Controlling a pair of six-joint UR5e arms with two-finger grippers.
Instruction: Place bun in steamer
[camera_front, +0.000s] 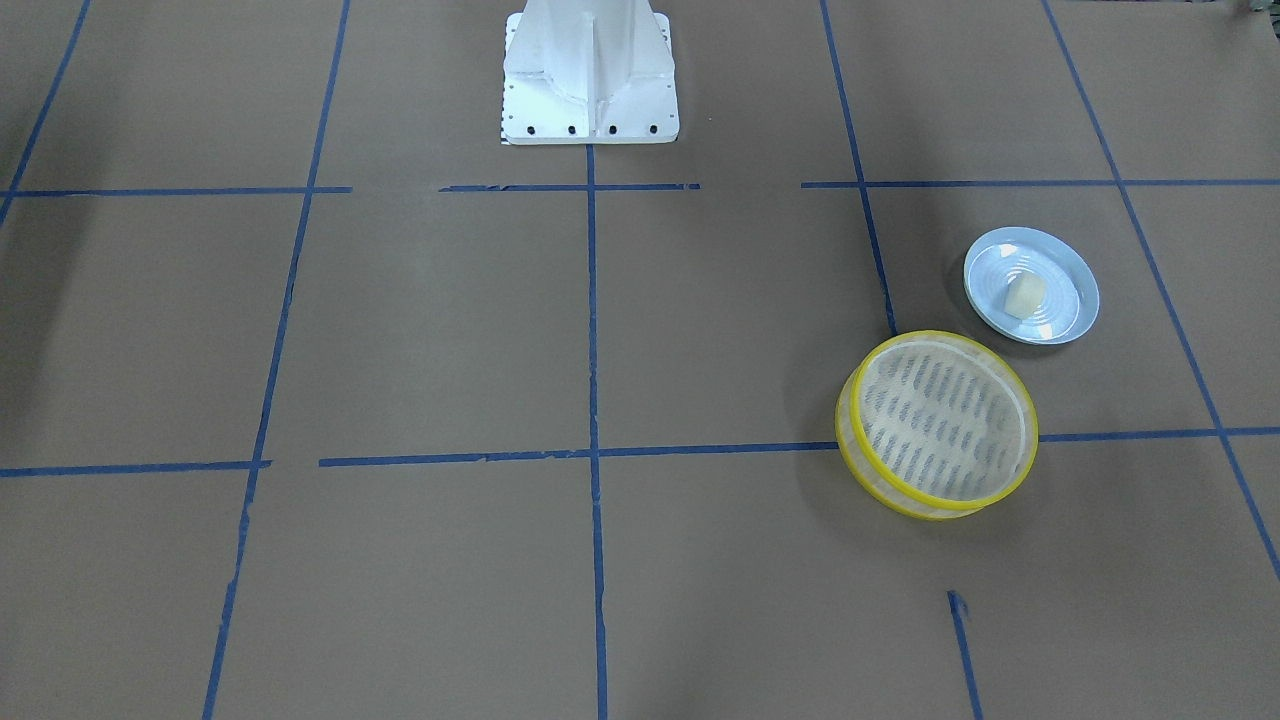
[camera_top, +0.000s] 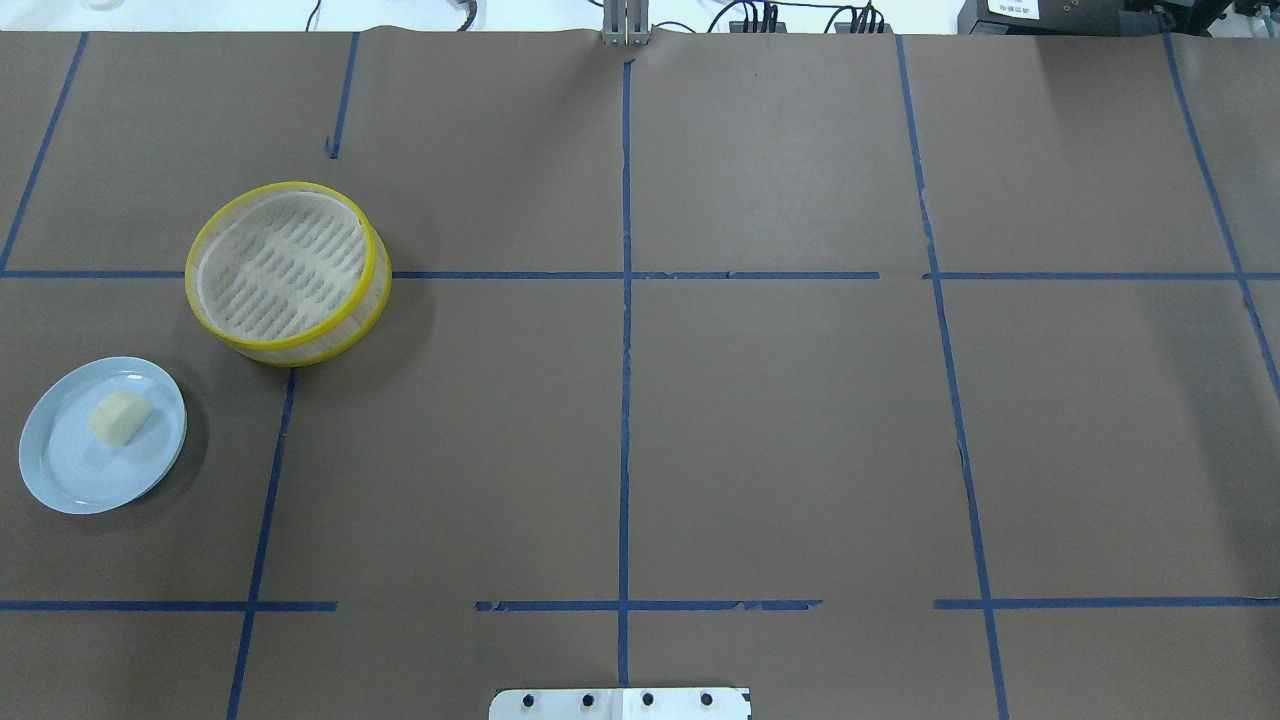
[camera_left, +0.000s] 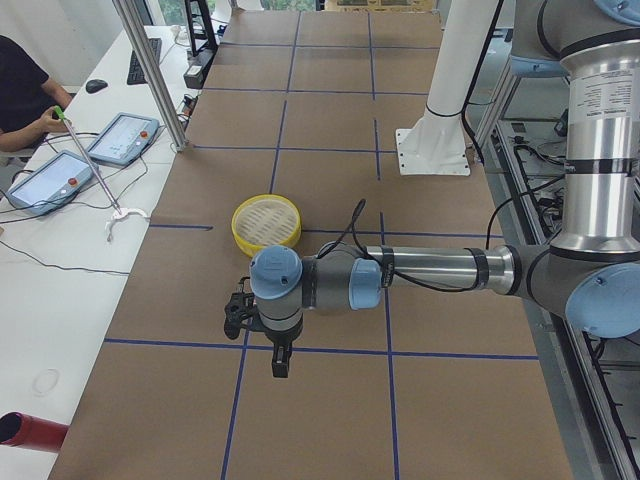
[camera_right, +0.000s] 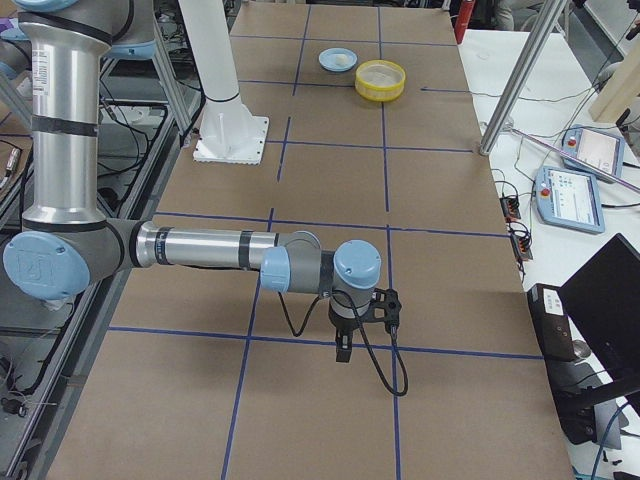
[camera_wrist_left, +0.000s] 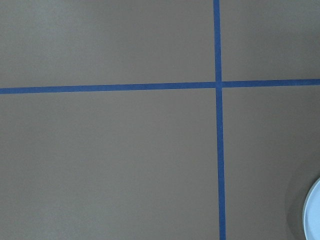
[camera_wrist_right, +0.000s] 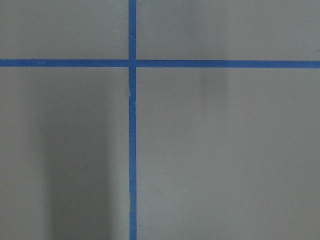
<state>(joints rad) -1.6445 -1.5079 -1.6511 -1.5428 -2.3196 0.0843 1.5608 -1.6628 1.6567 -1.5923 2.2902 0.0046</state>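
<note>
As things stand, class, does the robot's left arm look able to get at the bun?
Probably yes: the bun lies uncovered on the blue plate, on the left arm's side; the steamer sits apart from it.

Colour rundown: the table is plain matte brown, cut into big squares by a grid of blue tape lines (a few strips look ragged and broken). The steamer has bright yellow rims, a see-through beige wall and a pale floor patterned with rows of little dark slots. The plate is pale blue with faint concentric rings. The bun is cream-white, no markings at all. The robot base is white with a row of black bolt dots. The left arm and right arm match: silver tubes, grey joints, light blue caps, black bits at the wrist.
</note>
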